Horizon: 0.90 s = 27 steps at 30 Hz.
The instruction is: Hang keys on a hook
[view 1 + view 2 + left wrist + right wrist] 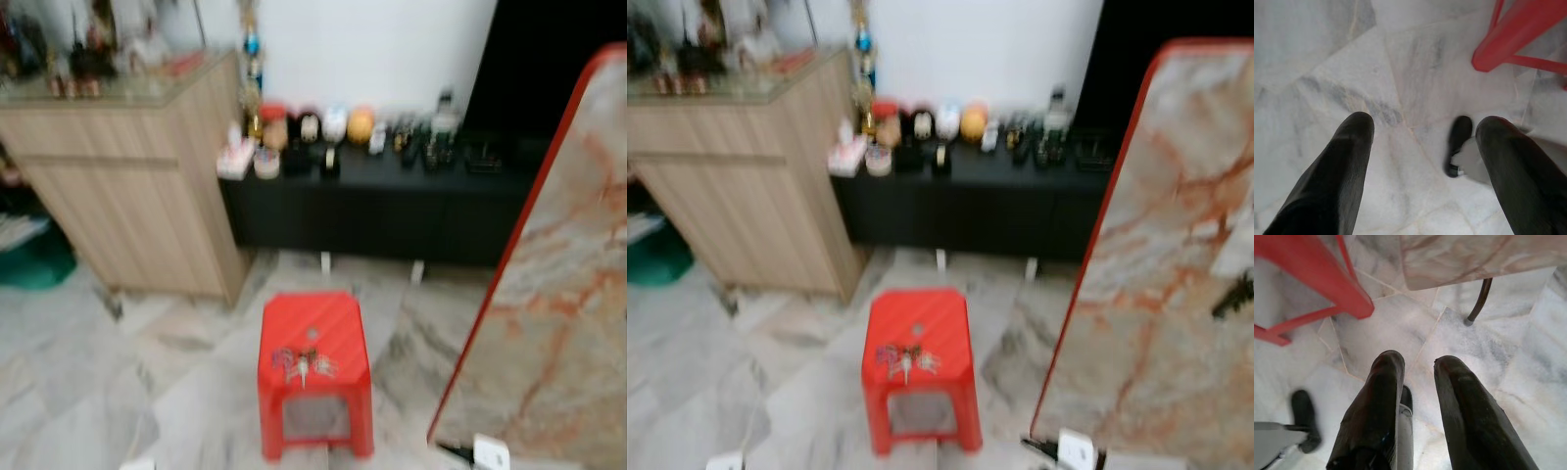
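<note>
Grey-veined white marble floor (88,392) runs under everything, and both arms hang low over it. Seen from its own wrist camera, the left gripper (1422,129) points down at the tiles with its two black fingers spread wide and nothing between them. The right gripper (1418,364), likewise aimed at the floor, has only a narrow gap between its fingers and holds nothing.

Just ahead stands a small red plastic stool with a ribbed top (313,367), and on its seat, towards the near edge, lies the bunch of keys with coloured fobs (302,364). The head views are blurred, so the bunch's exact layout is hard to read. No hook can be made out from here.

The step in hand looks like the approach and pick-up. It would go best if the robot squares up to the stool, stops until the view is sharp, then brings one gripper straight down over the ring instead of raking at loose keys, which could slide off the smooth seat.

To the right leans a red-edged marble-patterned tabletop (563,294). Farther back are a light wooden cabinet (127,186) on the left, a long low black sideboard (382,211) crowded with small ornaments, and a white wall (372,49).
</note>
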Available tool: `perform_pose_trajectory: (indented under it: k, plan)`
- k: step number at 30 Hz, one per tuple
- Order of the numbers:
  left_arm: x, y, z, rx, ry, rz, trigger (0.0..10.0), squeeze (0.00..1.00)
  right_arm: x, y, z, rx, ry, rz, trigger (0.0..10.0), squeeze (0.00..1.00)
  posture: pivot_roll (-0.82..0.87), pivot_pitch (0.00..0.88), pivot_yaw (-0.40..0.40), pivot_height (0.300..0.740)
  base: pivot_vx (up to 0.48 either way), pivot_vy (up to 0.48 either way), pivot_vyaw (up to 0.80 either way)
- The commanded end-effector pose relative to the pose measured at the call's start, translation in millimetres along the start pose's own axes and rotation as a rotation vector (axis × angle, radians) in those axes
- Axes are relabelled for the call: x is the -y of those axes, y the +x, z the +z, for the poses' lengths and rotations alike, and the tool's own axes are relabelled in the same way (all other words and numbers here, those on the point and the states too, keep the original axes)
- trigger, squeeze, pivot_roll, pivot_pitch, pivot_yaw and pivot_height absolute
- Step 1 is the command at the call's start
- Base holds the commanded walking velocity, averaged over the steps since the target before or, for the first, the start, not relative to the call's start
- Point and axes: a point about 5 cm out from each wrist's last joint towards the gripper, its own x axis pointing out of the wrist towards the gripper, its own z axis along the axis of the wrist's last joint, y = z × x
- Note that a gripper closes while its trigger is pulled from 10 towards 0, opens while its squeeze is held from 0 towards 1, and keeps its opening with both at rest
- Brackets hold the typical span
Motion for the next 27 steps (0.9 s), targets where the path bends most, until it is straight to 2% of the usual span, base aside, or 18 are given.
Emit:
perform_pose_trajectory:
  k: [1,4,7,11,15,20,23,27]
  plan:
    - [-9.2,-2.0,-7,-0.034,-0.001,0.029,10.0,0.0,-15.7,1.3,5,0.01,-0.027,0.041,10.0,0.0,0.08,0.0,-0.026,0.74,0.0,0.326,0.0]
    - [-6.6,-1.9,-8,-0.036,0.0,0.026,10.0,0.0,-17.0,1.5,7,0.019,-0.008,0.039,10.0,0.0,0.1,0.0,-0.037,0.74,0.0,0.326,0.0]
    - [-2.3,-1.3,-7,-0.034,-0.022,0.027,10.0,0.0,-7.1,1.6,10,0.02,-0.031,0.033,10.0,0.0,0.09,0.0,-0.033,0.74,0.0,0.324,0.0]
    - [6.0,-0.5,-6,-0.033,-0.038,0.014,10.0,0.0,-2.9,2.2,19,0.049,-0.005,0.017,10.0,0.0,0.06,0.0,-0.04,0.74,0.0,0.355,0.0]
    - [10.6,-0.6,-7,-0.034,-0.06,0.009,10.0,0.0,-1.1,2.3,21,0.06,-0.027,0.014,10.0,0.0,0.06,0.0,-0.064,0.74,0.0,0.355,0.0]
    - [8.7,-1.7,-11,-0.035,-0.073,0.013,10.0,0.0,1.3,1.9,18,0.044,-0.064,0.015,10.0,0.0,0.06,0.0,-0.059,0.74,0.0,0.373,0.58]
    - [6.2,-2.6,-14,-0.044,-0.064,0.012,10.0,0.0,0.9,1.5,15,0.045,-0.034,0.017,10.0,0.0,0.05,0.0,-0.035,0.74,0.0,0.319,0.75]
    - [4.4,-3.3,-16,-0.056,-0.035,0.002,10.0,0.0,0.7,1.0,11,0.042,-0.015,0.013,10.0,0.0,0.04,0.0,-0.027,0.74,0.0,0.0,0.0]
